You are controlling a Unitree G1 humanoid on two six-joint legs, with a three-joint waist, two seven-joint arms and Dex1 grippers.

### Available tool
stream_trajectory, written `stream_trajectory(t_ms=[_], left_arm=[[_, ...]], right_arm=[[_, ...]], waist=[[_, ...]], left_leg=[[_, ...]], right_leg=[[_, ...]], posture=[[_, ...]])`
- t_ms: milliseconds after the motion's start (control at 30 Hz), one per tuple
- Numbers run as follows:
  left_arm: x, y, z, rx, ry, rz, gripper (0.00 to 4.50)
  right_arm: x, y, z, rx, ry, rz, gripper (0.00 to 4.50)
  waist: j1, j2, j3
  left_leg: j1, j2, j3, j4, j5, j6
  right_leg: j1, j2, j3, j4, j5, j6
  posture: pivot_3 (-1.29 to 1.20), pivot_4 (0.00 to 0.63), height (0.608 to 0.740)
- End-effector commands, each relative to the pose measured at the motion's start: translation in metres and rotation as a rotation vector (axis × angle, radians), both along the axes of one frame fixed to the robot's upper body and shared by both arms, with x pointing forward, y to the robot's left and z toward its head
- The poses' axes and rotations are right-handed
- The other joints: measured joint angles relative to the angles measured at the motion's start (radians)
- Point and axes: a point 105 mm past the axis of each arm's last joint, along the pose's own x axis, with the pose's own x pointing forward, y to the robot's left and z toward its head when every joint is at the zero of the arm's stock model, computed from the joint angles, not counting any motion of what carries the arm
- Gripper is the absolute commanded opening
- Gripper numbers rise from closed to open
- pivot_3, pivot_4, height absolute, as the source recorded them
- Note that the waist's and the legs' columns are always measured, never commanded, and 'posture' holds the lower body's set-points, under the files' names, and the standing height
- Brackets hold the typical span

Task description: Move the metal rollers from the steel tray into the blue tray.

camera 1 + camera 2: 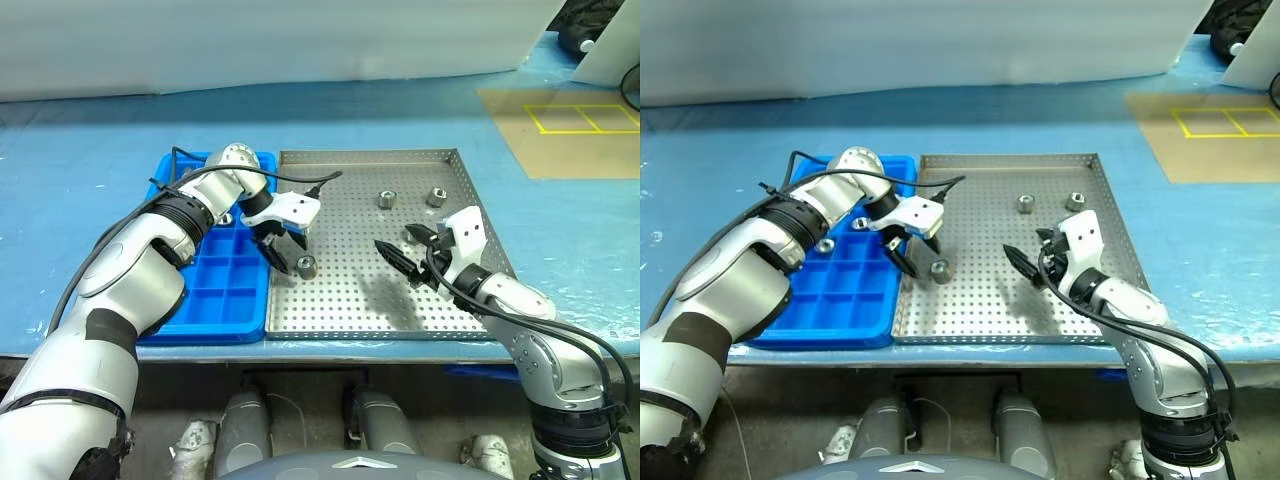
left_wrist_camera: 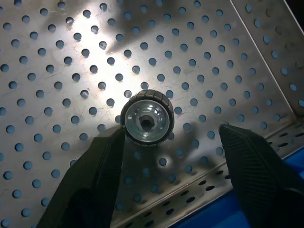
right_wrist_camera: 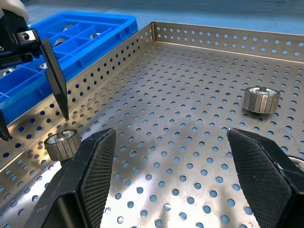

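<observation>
Left end effector point(image 1: 283, 250) hangs over the near-left part of the large perforated silver steel tray point(image 1: 440, 310), fingers parted and empty, pointing steeply down. Target: a small silvery-grey metal roller with hollow centre point(image 1: 306, 266), standing on end, bore axis vertical, just beside the fingertips on the side away from the bright blue compartmented plastic tray point(image 1: 215, 300). In the left wrist view the roller point(image 2: 147, 117) touches or nearly touches one finger point(image 2: 102, 171) and sits off-centre in the gap. Judgement: the left arm is nearer and should shift to centre the roller.

Right end effector point(image 1: 405, 258) wide open, empty, hovering mid-tray. Two more rollers point(image 1: 387, 199) point(image 1: 436, 196) lie towards the far rim. Several already sit in the blue tray.
</observation>
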Motion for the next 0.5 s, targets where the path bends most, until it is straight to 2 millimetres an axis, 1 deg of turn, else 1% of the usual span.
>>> stream_trajectory(t_ms=[33,133,233,300,433,500], left_arm=[[-0.002,-0.003,0.000,-0.033,-0.006,-0.018,3.34],[-0.005,-0.001,-0.006,-0.038,0.013,-0.010,3.34],[-0.008,0.007,-0.017,-0.015,0.022,-0.007,3.34],[-0.009,0.011,-0.021,-0.002,0.024,0.005,3.34],[-0.011,0.014,-0.026,-0.003,0.022,0.006,3.34],[-0.010,0.011,-0.027,-0.019,0.007,0.009,3.34]], right_arm=[[-0.004,0.007,0.012,0.012,-0.063,0.015,3.85],[-0.006,0.010,0.008,0.012,-0.052,0.019,3.85],[-0.009,0.011,0.004,0.015,-0.037,0.020,3.85],[-0.010,0.012,0.003,0.020,-0.035,0.017,3.85],[-0.012,0.015,0.002,0.023,-0.029,0.017,3.85],[-0.012,0.016,0.000,0.024,-0.025,0.016,3.85]], waist=[[-0.001,0.000,0.000],[-0.003,0.000,0.000],[-0.004,0.000,0.000],[-0.003,0.000,0.000],[-0.003,0.000,0.000],[-0.003,0.000,0.000]], left_leg=[[0.000,0.000,0.000,0.000,0.000,0.000],[0.000,0.000,0.000,0.000,0.000,-0.001],[0.001,0.000,0.000,-0.001,0.000,-0.001],[0.001,0.000,0.000,-0.001,0.000,-0.001],[0.002,0.000,0.000,0.000,0.000,0.000],[0.004,0.000,0.000,-0.001,0.000,-0.001]], right_leg=[[0.000,0.000,0.000,0.000,0.000,0.000],[0.000,0.001,0.000,0.000,0.000,0.000],[0.000,0.001,0.000,0.000,0.000,0.000],[0.000,0.001,0.000,0.000,0.000,0.000],[0.002,0.000,0.000,0.000,0.000,0.000],[0.003,0.001,0.000,0.000,0.000,0.000]], posture=[[-0.50,0.150,0.740],[-0.50,0.150,0.740],[-0.49,0.150,0.740],[-0.49,0.150,0.740],[-0.49,0.150,0.740],[-0.49,0.150,0.740]])
